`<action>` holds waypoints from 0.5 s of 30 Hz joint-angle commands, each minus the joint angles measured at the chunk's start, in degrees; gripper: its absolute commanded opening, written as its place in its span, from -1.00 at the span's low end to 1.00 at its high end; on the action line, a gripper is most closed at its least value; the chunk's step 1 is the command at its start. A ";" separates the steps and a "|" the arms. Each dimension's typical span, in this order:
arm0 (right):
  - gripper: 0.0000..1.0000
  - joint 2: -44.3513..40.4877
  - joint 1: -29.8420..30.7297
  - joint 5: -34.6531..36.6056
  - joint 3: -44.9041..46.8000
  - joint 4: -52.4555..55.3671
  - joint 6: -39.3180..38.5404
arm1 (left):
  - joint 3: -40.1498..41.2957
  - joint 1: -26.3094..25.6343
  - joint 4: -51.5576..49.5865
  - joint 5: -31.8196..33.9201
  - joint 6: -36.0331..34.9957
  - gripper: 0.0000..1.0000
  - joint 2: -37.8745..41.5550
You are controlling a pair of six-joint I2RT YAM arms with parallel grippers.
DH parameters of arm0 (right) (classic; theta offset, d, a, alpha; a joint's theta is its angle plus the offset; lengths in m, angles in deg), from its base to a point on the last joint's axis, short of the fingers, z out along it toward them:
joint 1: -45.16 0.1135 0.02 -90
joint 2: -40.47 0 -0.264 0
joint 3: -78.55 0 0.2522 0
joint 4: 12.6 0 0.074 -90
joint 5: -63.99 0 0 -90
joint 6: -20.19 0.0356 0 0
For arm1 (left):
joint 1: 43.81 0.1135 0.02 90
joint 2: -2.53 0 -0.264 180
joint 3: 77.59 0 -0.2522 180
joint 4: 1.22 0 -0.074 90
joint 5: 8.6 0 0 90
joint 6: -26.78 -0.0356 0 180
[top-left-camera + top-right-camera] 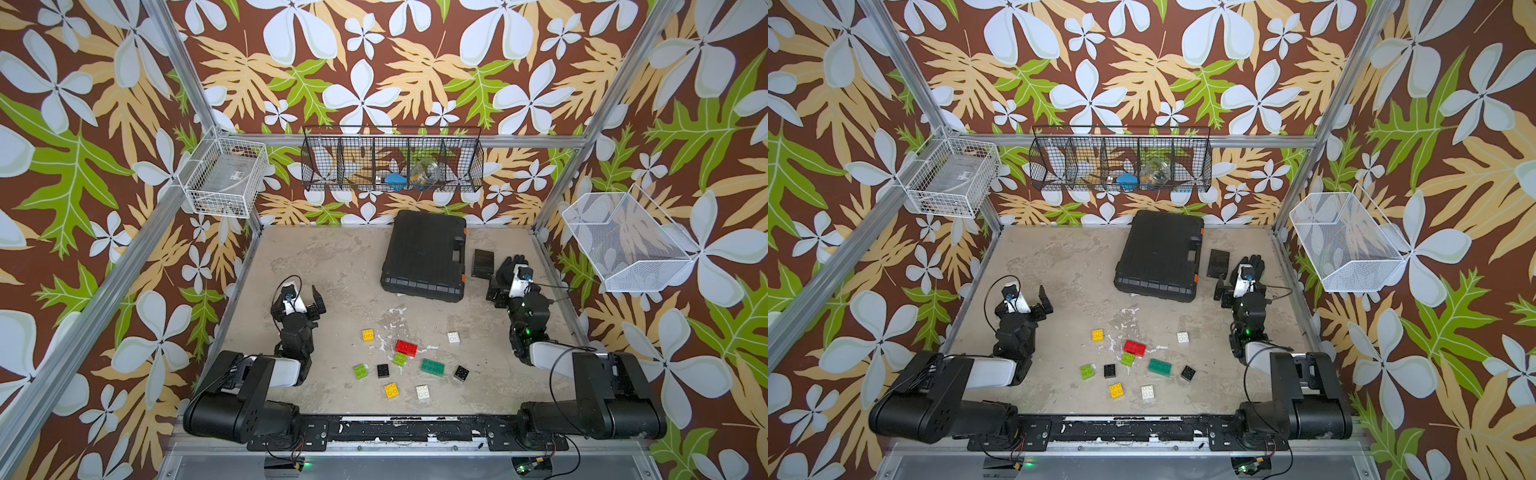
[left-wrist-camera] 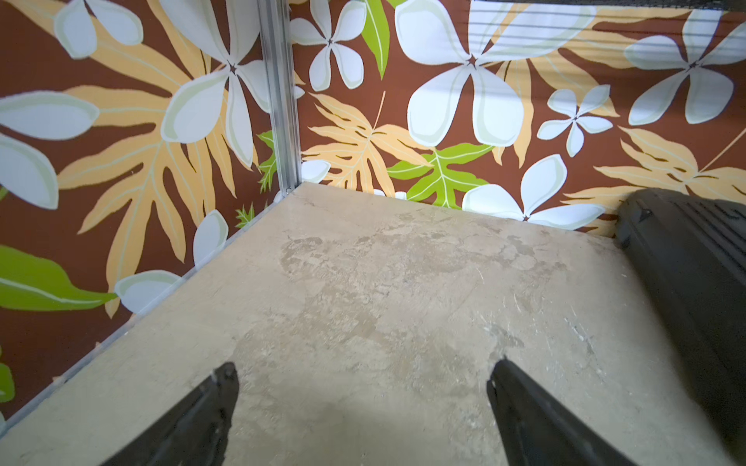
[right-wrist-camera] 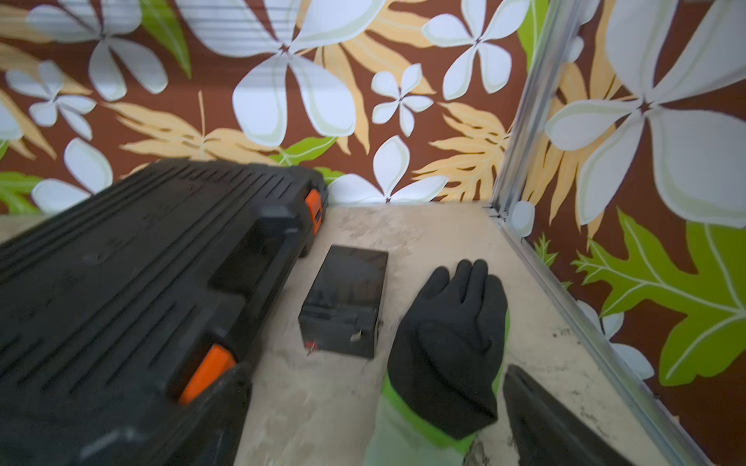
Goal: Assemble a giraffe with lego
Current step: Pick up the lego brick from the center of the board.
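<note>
Left gripper (image 2: pixel 363 367) and right gripper (image 3: pixel 375 369) both spread wide with nothing in them, lego (image 1: pixel 1134 347) loose on the table (image 1: pixel 324 266)

We see the left one over bare tabletop, well away from the bricks. Right one hangs at the far right over a black glove (image 3: pixel 452 343), just beside a small black box (image 3: pixel 343 306) and the big black case (image 3: pixel 141 282). Ten bricks lie scattered front and middle between the arms: red brick (image 1: pixel 406 347) right next to a lime one (image 1: pixel 400 358), dark green brick (image 1: pixel 432 367) close by, yellow, white and black squares around them, none joined.
</note>
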 commanded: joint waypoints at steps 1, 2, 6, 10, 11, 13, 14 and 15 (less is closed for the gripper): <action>0.99 -1.78 0.08 1.90 -4.33 17.11 2.56 | -4.21 -0.49 -11.45 1.01 -2.22 0.99 5.91; 1.00 -2.71 0.04 1.45 -4.05 17.50 3.60 | -6.94 -0.52 -17.92 -1.20 -1.50 1.00 8.44; 1.00 -6.25 0.44 2.12 -3.91 23.80 11.37 | -23.75 -0.88 -49.91 -3.95 10.49 1.00 12.37; 0.99 -6.87 3.48 0.42 -7.72 37.13 16.78 | -34.77 -8.20 -68.99 -3.87 13.63 1.00 12.77; 0.99 -6.74 4.69 -0.52 -9.26 40.87 17.77 | -35.55 -9.96 -70.77 -5.58 14.32 1.00 13.71; 1.00 -6.54 7.10 -2.14 -11.88 47.21 18.88 | -37.64 -11.44 -76.07 -10.60 17.60 1.00 14.08; 1.00 -6.52 8.48 -3.06 -13.80 51.47 19.37 | -38.90 -11.45 -79.41 -13.73 20.10 1.00 13.45; 1.00 -6.69 9.63 -3.29 -14.99 54.51 19.78 | -39.84 -11.51 -82.38 -16.66 21.70 1.00 12.61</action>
